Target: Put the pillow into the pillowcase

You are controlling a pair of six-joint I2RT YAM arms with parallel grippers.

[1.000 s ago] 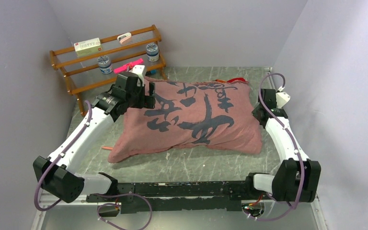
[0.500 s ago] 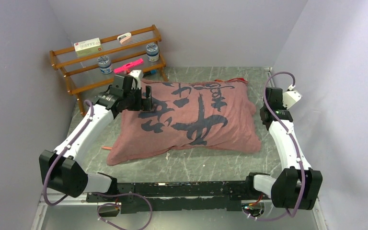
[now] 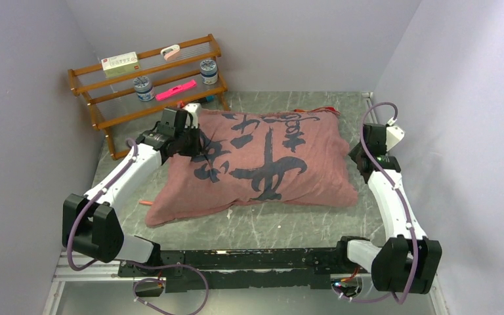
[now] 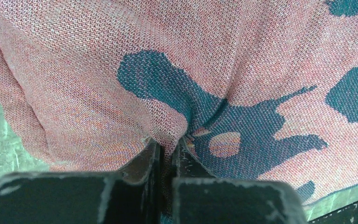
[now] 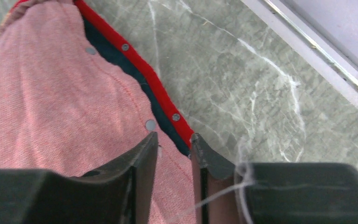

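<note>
The pillowcase (image 3: 269, 164) lies plump on the table with its pale pink side up, printed with dark teal shapes. The pillow is hidden; no white fabric shows. My left gripper (image 3: 199, 142) sits on the case's printed top near its left end, and in the left wrist view it (image 4: 170, 142) is shut on a pinched fold of the pillowcase (image 4: 98, 84). My right gripper (image 3: 358, 155) is at the case's right edge. There its jaws (image 5: 173, 137) stand apart over the pink cloth (image 5: 51, 93), right by the red hem (image 5: 140, 70) with its snaps.
A wooden rack (image 3: 147, 79) stands at the far left with jars, a box and a pink item. A small orange stick (image 3: 146, 203) lies by the case's near left corner. The table's metal edge rail (image 5: 317, 56) and the wall run close on the right.
My left gripper came down onto the case's printed top near its left end and shut on a fold of it. My right gripper, shut before, has parted its jaws at the right edge.
</note>
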